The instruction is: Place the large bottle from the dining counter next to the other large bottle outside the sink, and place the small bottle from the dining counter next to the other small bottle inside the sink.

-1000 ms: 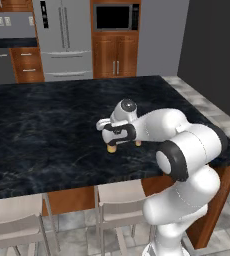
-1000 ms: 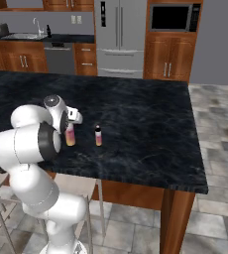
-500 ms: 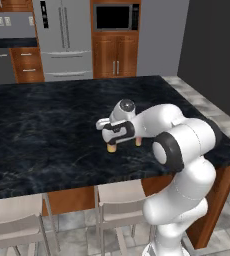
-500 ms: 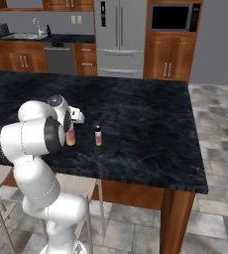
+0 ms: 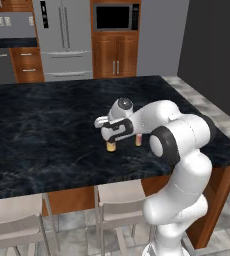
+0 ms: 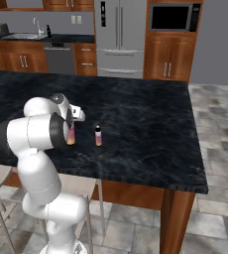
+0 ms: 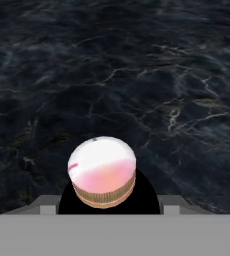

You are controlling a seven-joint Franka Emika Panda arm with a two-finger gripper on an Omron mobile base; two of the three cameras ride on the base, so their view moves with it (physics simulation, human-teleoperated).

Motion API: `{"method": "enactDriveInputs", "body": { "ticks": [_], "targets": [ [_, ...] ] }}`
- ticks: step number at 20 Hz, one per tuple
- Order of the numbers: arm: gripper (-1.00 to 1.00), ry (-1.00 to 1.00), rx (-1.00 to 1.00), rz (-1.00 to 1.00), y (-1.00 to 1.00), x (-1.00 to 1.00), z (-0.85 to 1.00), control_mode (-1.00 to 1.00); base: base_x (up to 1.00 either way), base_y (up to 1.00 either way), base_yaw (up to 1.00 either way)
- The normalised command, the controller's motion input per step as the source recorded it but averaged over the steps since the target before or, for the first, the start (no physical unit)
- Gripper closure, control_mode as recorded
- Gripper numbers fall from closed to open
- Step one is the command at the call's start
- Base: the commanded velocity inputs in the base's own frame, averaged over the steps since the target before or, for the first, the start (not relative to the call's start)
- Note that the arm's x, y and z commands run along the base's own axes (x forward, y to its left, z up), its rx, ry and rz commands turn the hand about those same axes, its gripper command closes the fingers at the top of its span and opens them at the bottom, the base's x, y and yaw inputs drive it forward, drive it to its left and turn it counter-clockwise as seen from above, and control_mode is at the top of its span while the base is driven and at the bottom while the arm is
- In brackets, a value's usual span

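The large bottle (image 5: 110,146), tan at the base with a pink-white top, stands upright on the black dining counter (image 5: 42,130). My gripper (image 5: 111,138) reaches it at a slant, one finger on each side. From above in the hand view, the bottle's rounded top (image 7: 102,170) sits between the two fingertips (image 7: 48,209), which lie close to its dark body; contact cannot be made out. The small bottle (image 6: 98,135), dark-capped, stands upright just to the right of the large one, apart from the gripper (image 6: 70,130).
Stools (image 5: 118,207) stand along the counter's near edge below the arm. A sink with a faucet (image 6: 36,26) is set in the far back-left counter. A fridge (image 5: 64,37) and wall cabinets with a microwave (image 5: 113,16) line the back wall.
The fingers have drawn in toward the large bottle's sides. The hand stays over the bottle, the arm's elbow has shifted slightly, and neither bottle has moved.
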Motion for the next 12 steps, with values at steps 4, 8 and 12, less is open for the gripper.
{"method": "enactDriveInputs", "body": {
  "ticks": [4,8,12],
  "targets": [
    [1.00,-0.02,0.00,0.00,0.08,0.00,0.00,-1.00,0.00,0.00,0.00],
    [1.00,-0.08,0.00,0.00,0.09,-0.12,0.06,-1.00,0.00,0.00,0.00],
    [1.00,-0.10,0.00,0.00,0.03,-0.19,0.18,-1.00,0.00,0.00,0.00]
  ]
}}
